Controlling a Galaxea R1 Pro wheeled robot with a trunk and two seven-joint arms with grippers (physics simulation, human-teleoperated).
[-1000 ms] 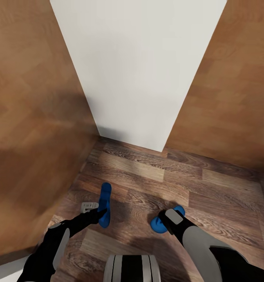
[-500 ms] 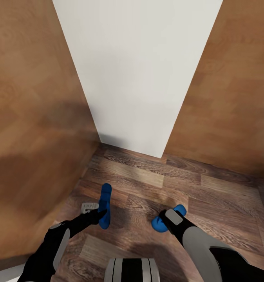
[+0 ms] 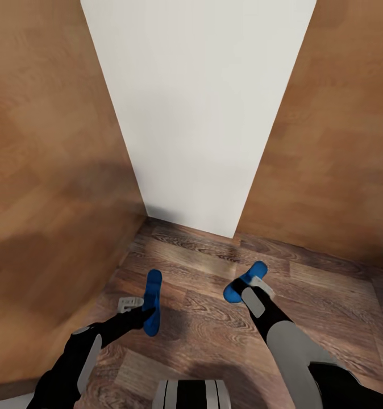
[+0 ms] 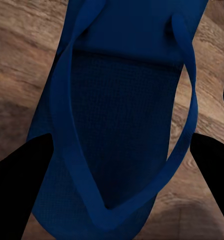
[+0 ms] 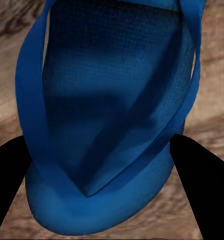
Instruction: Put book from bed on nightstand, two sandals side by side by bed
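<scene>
- The right gripper [image 3: 249,288], clamped on its blue sandal [image 3: 245,282], has carried it forward since a second ago.
- The left gripper [image 3: 146,309] stays clamped on the other sandal [image 3: 152,301].

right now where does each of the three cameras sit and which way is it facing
Head view: on the robot's head, looking forward and down at the wood floor and a white wall; both arms show, each gripper at a blue sandal.
Left wrist view: near the left gripper, looking along its dark fingers at the left sandal.
Right wrist view: near the right gripper, looking along its fingers at the right sandal.
Shared: head and left wrist views both show the left sandal; head and right wrist views both show the right sandal.
</scene>
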